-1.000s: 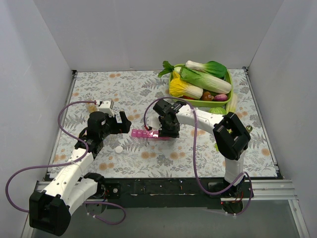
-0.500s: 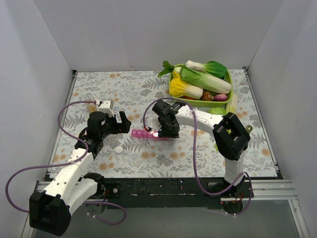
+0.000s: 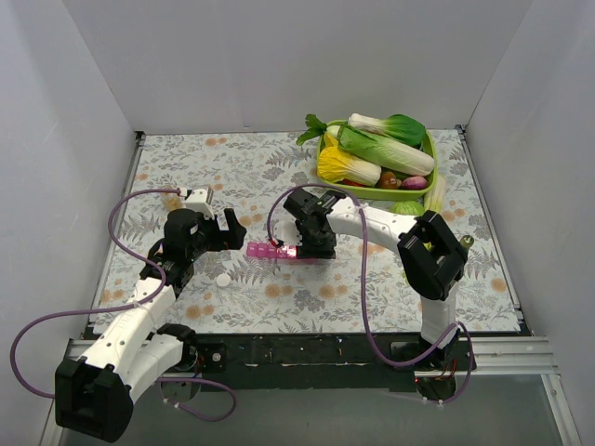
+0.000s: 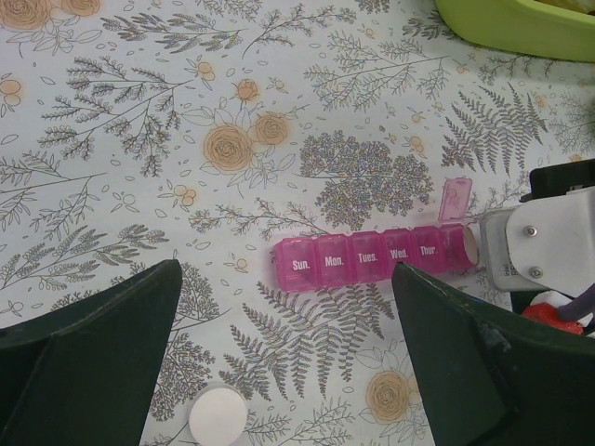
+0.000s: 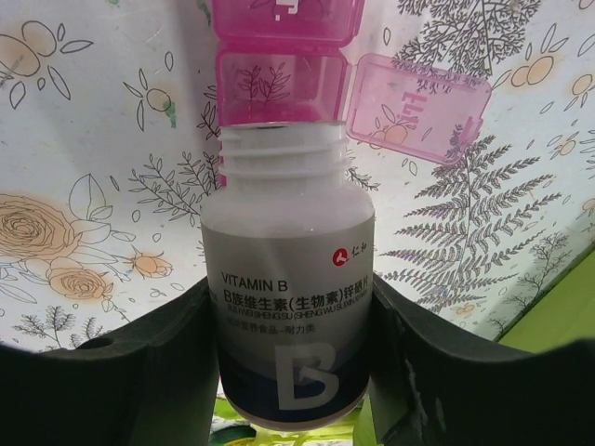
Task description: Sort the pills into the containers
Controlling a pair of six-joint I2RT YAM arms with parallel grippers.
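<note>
My floral table (image 3: 232, 158) carries a green tray (image 3: 370, 193) of vegetables at its far right. Mid-table lies the pink pill organizer (image 4: 372, 258), the lid (image 4: 454, 198) after Thur. flipped open. My left gripper (image 4: 285, 279) hangs spread wide to the left of it. My right gripper (image 5: 288, 307) pinches an uncapped Vitamin B bottle (image 5: 288, 372), mouth at that open compartment. A white cap (image 4: 218, 418) lies near the Sun. end.
</note>
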